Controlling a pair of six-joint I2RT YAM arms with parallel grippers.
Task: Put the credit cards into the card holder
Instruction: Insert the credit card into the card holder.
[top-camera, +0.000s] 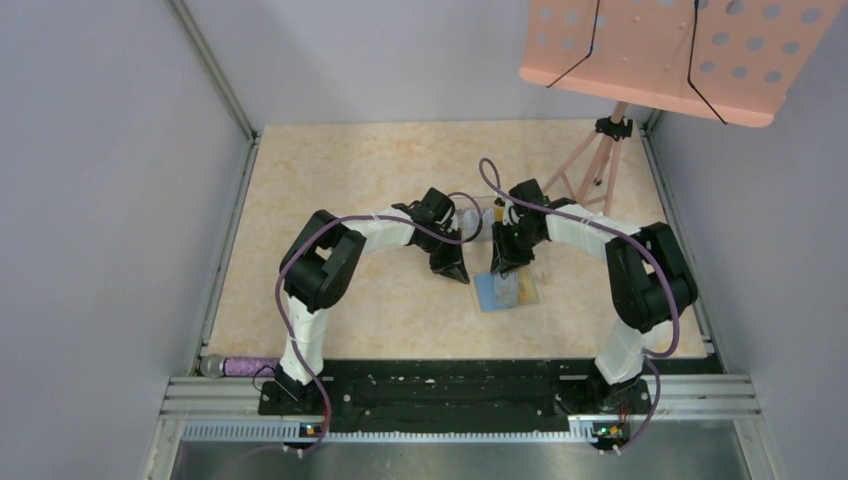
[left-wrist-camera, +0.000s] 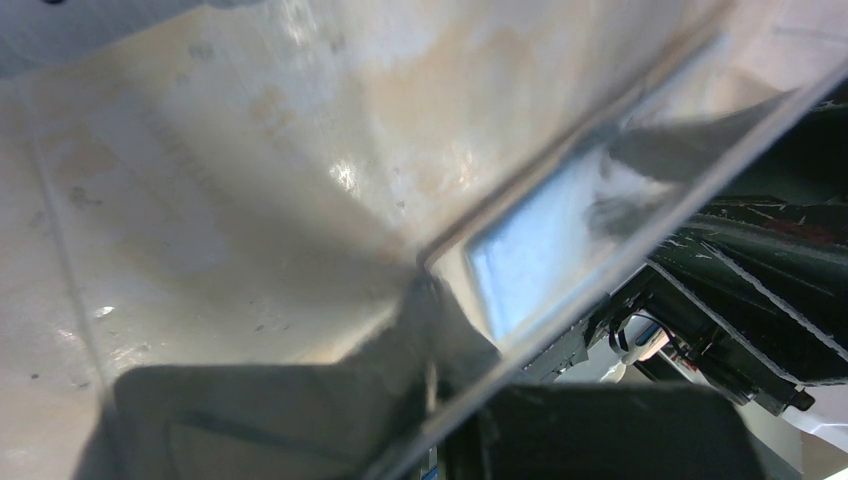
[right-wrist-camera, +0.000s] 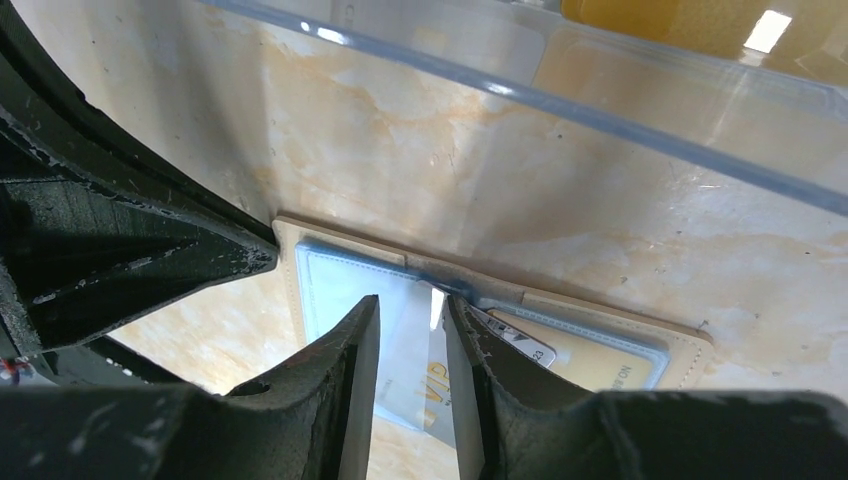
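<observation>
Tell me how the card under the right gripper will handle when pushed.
Likely stiff: the card looks flat, unbent, under the right gripper. Probably light and slippery: thin, glossy. It may flex slightly if jammed against the card holder.

— Arms, from where you stand?
— Two: left arm (top-camera: 320, 265), right arm (top-camera: 645, 275).
— On the table?
— One card holder (right-wrist-camera: 600, 318), lying open. Three credit cards (right-wrist-camera: 415, 370) can be told at it: two pale grey, one yellow. One clear plastic box (right-wrist-camera: 640, 135). One pink stand (top-camera: 670, 60) behind.
</observation>
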